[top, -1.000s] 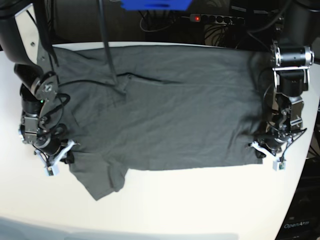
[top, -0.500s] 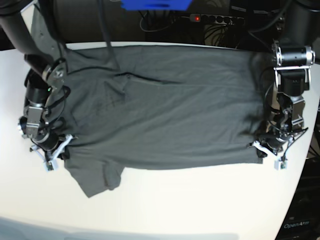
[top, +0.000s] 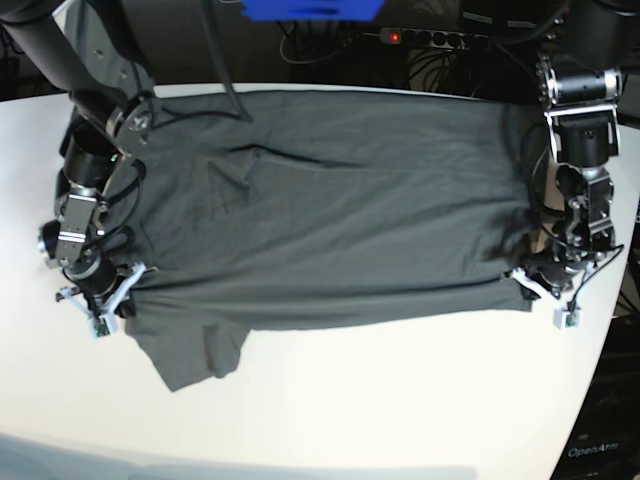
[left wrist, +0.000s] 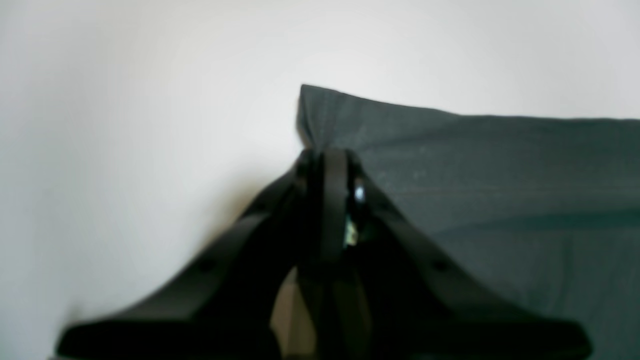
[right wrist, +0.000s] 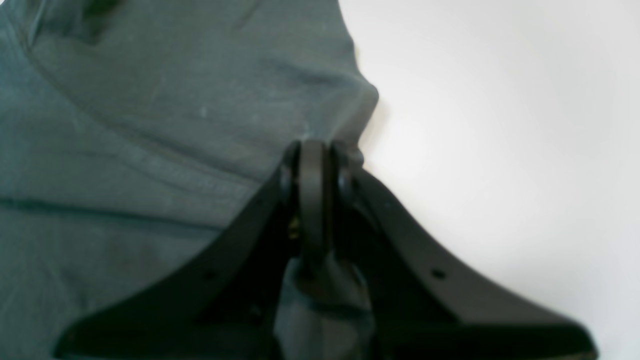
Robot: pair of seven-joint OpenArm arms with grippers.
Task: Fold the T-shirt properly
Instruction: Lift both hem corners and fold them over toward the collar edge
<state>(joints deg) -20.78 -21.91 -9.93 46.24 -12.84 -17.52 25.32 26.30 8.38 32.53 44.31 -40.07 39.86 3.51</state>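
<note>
The dark grey T-shirt [top: 330,215] lies spread flat across the white table [top: 380,400], one short sleeve [top: 190,350] sticking out at the front left. My left gripper [top: 528,285] is shut on the shirt's front right corner; the left wrist view shows the jaws closed on the cloth corner [left wrist: 320,117]. My right gripper [top: 118,300] is shut on the shirt's front left edge above the sleeve; the right wrist view shows the jaws pinching the fabric [right wrist: 200,125].
Cables and a power strip [top: 430,38] lie behind the table's far edge. A blue object [top: 310,8] sits at the back centre. The table's rounded edge runs close by my left arm [top: 580,130] at the right.
Both grippers have barely moved and stay at the shirt's front edge. The shirt looks stretched tauter and the front left sleeve has shifted slightly up and left.
</note>
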